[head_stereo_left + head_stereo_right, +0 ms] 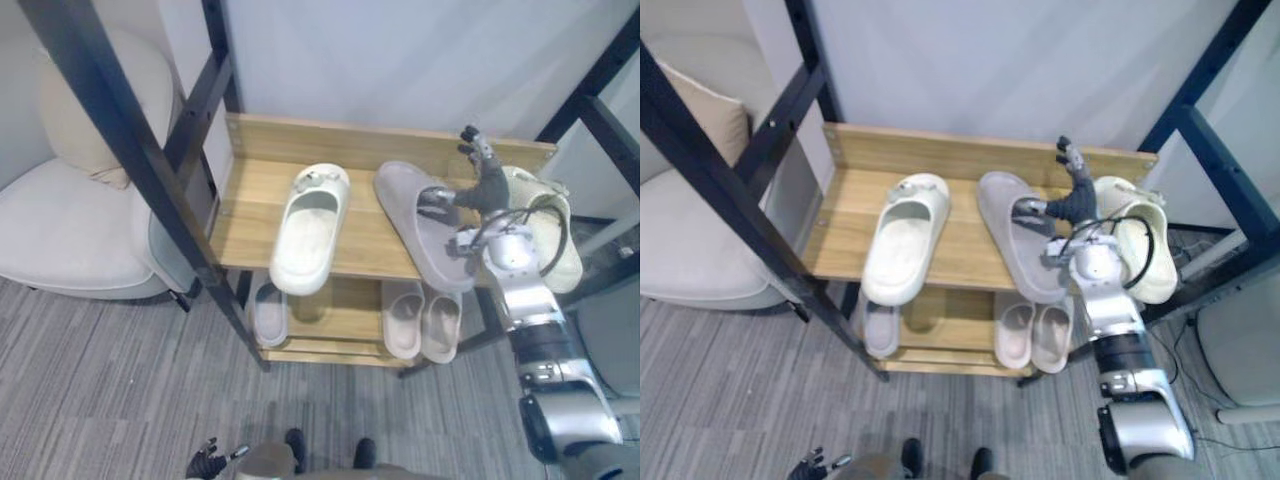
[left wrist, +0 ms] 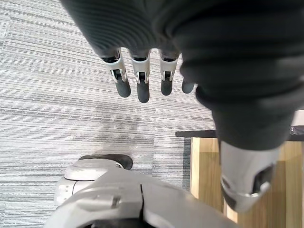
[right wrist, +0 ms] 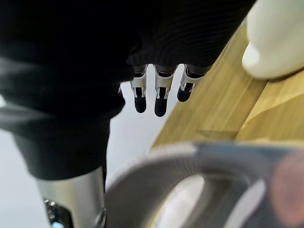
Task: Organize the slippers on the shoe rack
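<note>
Up on the shoe rack [image 1: 392,141], found three slippers lined along the top shelf: white slipper [image 1: 310,228] at the left, grey slipper [image 1: 425,228] in the middle, cream slipper [image 1: 1167,270] at the far right end, partly hidden behind the right arm. Saw the right hand [image 1: 486,187] poised over the grey slipper's right edge, between it and the cream one, with fingers [image 3: 160,97] straight, close together and pointing toward the back board. Thumb possibly touching the grey slipper's strap; could not tell for sure. Made out no grip on anything.

Spotted on the lower shelf a pale grey slipper [image 1: 268,312] at the left and a beige pair [image 1: 403,320] side by side at the right, toes partly covered by the top shelf. Noticed the left hand [image 1: 205,463] hanging low over the grey carpet [image 1: 100,400], fingers straight and relaxed, holding nothing. Noted a black frame post [image 1: 130,140] crossing in front of the rack's left side, and a cream armchair [image 1: 70,220] just beyond it.
</note>
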### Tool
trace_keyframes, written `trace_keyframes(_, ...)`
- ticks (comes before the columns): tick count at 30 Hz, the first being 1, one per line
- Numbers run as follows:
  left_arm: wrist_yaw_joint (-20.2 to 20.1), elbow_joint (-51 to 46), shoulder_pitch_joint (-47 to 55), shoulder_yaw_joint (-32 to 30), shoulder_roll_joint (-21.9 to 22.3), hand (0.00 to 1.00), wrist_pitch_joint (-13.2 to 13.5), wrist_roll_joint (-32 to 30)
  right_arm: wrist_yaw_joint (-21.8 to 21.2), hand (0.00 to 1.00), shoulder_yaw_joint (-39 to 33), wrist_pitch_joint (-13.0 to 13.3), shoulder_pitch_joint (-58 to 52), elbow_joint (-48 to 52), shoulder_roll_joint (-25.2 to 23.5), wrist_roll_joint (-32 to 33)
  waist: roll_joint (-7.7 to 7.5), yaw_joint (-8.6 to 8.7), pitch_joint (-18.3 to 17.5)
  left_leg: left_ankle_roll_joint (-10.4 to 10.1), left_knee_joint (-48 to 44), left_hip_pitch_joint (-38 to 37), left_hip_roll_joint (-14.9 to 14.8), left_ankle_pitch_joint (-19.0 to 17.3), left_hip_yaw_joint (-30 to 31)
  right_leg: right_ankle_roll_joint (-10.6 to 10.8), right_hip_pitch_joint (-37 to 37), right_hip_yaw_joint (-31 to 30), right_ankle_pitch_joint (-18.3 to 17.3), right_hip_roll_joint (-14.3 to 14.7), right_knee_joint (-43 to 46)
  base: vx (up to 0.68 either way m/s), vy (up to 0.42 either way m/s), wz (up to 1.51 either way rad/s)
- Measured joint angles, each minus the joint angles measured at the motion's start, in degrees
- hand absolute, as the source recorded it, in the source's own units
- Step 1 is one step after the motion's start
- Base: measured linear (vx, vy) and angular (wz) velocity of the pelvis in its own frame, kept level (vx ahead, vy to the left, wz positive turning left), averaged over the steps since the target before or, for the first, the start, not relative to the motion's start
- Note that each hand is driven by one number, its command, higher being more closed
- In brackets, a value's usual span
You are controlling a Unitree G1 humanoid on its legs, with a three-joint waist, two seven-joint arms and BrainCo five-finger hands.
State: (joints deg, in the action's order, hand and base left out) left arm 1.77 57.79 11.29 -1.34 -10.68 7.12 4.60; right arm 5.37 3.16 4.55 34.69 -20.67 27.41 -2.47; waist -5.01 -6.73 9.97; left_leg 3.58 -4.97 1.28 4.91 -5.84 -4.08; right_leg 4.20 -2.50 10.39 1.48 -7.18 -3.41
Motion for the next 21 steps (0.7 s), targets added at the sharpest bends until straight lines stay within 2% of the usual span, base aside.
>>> trace_keyframes(6, -0.69, -0.05, 0.00, -0.01, -0.20, 0.00, 0.03, 0.25, -0.76, 0.00, 2.29, -0.75, 3.69, -3.80, 0.01, -2.12, -0.20, -0.80, 0.62, 0.01, 0.43, -0.02, -0.07, 0.17, -0.04, -0.04, 0.21, 0.36, 0.02, 0.09, 0.00, 0.00, 0.000, 0.00)
trace_keyframes(7, -0.89, -0.30, 0.00, -0.01, -0.32, 0.00, 0.03, 0.59, -0.78, 1.00, 2.57, -0.75, 4.52, -4.48, 0.01, -2.17, -0.40, -0.97, 0.98, -0.02, 0.81, -0.06, -0.07, 0.46, -0.01, -0.10, 0.32, 0.48, 0.02, 0.10, 0.00, 0.00, 0.000, 0.00)
trace_keyframes(12, -0.92, -0.25, -0.01, -0.01, -0.77, 0.00, 0.02, 1.93, -0.79, 1.00, 4.16, -0.95, 8.03, -7.19, -0.19, -4.27, -1.06, -1.25, 2.10, -0.35, 3.44, -0.84, -0.22, 2.26, 0.02, -0.47, 0.45, 0.71, 0.18, 0.33, 0.02, -0.04, -0.027, 0.00)
trace_keyframes(18, -0.92, 0.14, -0.70, 0.04, -0.82, 0.00, 0.00, 2.31, 0.09, 1.00, 6.02, -0.88, 10.06, -7.83, -1.29, -4.19, -1.08, -1.82, 2.79, -1.21, 8.51, -3.07, -0.69, 5.10, 0.46, -0.89, 0.43, 1.20, 0.24, 1.15, 0.05, -0.06, -0.042, 0.03)
trace_keyframes(21, -0.92, 0.13, -0.87, 0.04, -0.94, 0.00, -0.01, 2.34, 0.31, 1.00, 6.06, -0.56, 10.28, -7.25, -2.45, -4.19, -1.40, -1.90, 3.08, -1.40, 8.86, -3.44, -1.02, 5.35, 0.86, -1.20, 0.43, 1.52, 0.04, 1.49, 0.08, -0.03, -0.045, 0.06)
